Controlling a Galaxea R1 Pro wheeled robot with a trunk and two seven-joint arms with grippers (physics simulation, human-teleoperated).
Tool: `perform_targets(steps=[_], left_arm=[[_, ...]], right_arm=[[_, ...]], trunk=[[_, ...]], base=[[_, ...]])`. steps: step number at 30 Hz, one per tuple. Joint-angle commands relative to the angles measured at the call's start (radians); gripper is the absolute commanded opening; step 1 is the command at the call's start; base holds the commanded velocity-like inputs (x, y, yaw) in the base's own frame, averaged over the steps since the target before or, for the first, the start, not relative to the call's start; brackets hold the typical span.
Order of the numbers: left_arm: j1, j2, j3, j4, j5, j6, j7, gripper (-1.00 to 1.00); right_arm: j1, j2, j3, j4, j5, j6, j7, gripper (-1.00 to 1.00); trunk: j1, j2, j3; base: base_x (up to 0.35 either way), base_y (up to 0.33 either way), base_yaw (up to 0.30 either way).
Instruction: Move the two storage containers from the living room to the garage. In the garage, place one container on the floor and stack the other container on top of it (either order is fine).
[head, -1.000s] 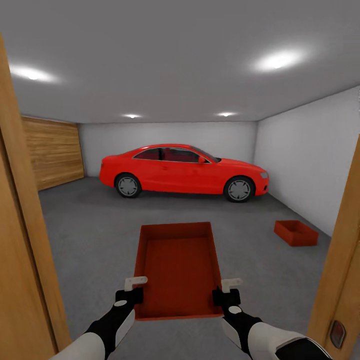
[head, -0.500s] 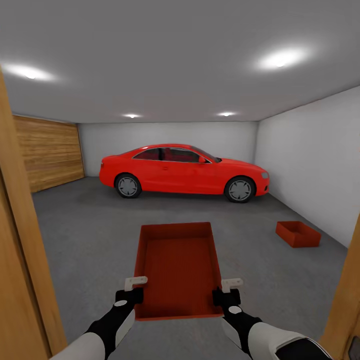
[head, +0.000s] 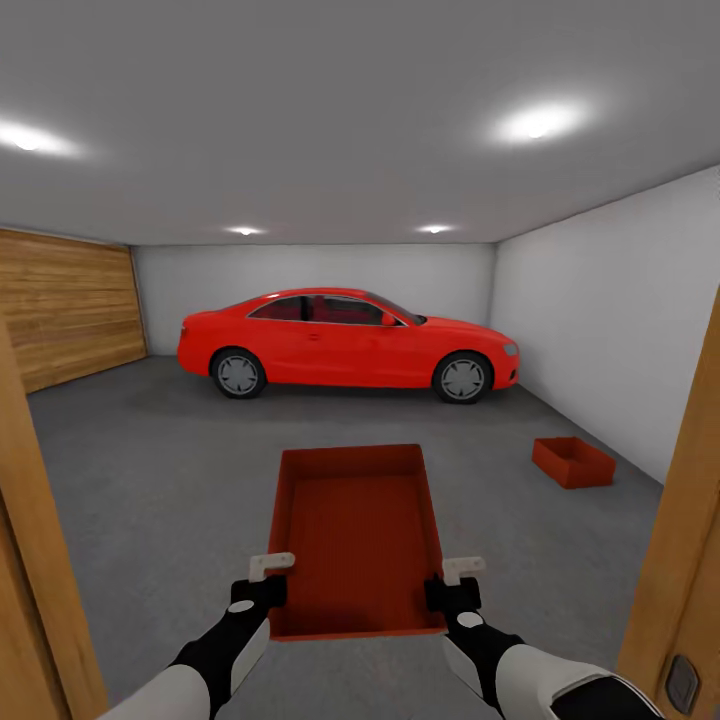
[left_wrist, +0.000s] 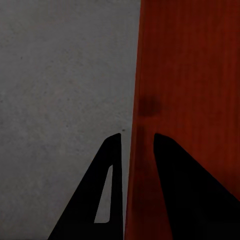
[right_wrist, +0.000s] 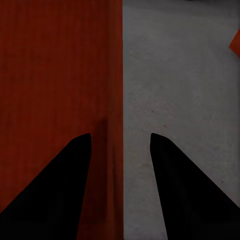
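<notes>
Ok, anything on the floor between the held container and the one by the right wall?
No. In the head view only bare grey floor lies between the held container and the one on the floor.

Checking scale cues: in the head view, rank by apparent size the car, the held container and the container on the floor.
1. Car, though farthest away.
2. Held container, enlarged by nearness.
3. Floor container, a look-alike box, smaller only through distance.
</notes>
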Motion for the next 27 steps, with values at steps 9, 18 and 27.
perform_targets(steps=[9, 18, 27], left_arm=[[0.0, 0.012, -0.007, 0.004, 0.016, 0.0, 0.006, -1.0], [0.0, 0.011, -0.005, 0.004, 0.017, -0.001, 0.007, -1.0], [0.0, 0.01, -0.004, 0.004, 0.016, -0.001, 0.008, -1.0]], right_arm=[[-0.001, 0.006, 0.207, -0.003, -0.208, -0.009, -0.002, -1.0], [-0.001, 0.006, 0.409, -0.003, -0.407, -0.008, -0.002, -1.0], [-0.001, 0.006, 0.559, -0.003, -0.556, -0.007, -0.002, -1.0]], trunk=[[0.0, -0.001, -0.002], [0.0, -0.001, -0.002], [0.0, -0.001, -0.002]], base=[[0.0, 0.0, -0.001], [0.0, 0.02, 0.0], [0.0, 0.022, 0.0]])
